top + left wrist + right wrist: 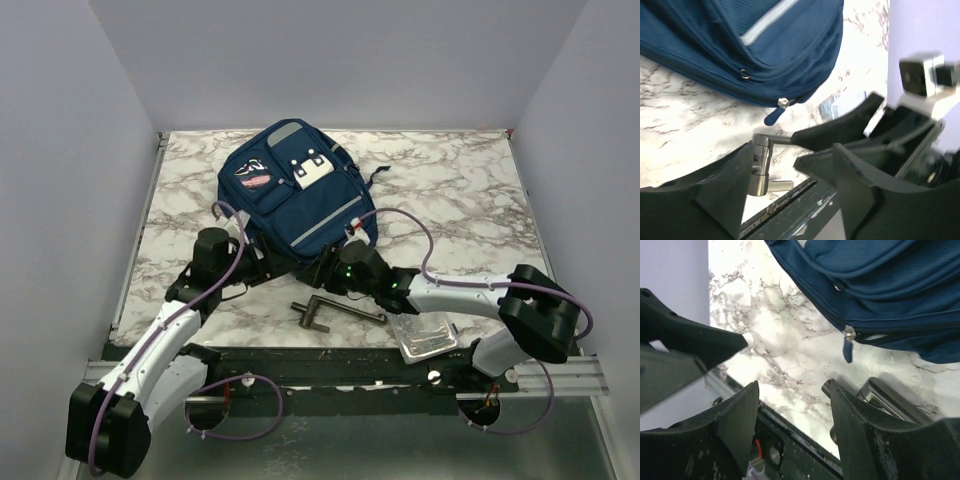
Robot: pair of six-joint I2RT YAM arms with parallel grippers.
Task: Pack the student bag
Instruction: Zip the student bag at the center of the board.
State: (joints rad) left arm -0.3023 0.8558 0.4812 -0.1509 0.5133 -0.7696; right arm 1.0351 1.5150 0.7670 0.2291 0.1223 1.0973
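Toward the far middle of the tabletop (450,190), the student bag (295,190) lies flat, apparently zipped. Left hand (795,150) and right hand (792,390) are close together, empty, at its near edge. Metal tool (322,312) and foil packet (425,338) lie outside; packing seems unstarted.

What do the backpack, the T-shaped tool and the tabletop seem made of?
Backpack: woven navy fabric, matte; ribbed weave shows.
T-shaped tool: brushed metal, probably steel; dull grey sheen.
Tabletop: marble-patterned, grey veins; stone or laminate, cannot tell.
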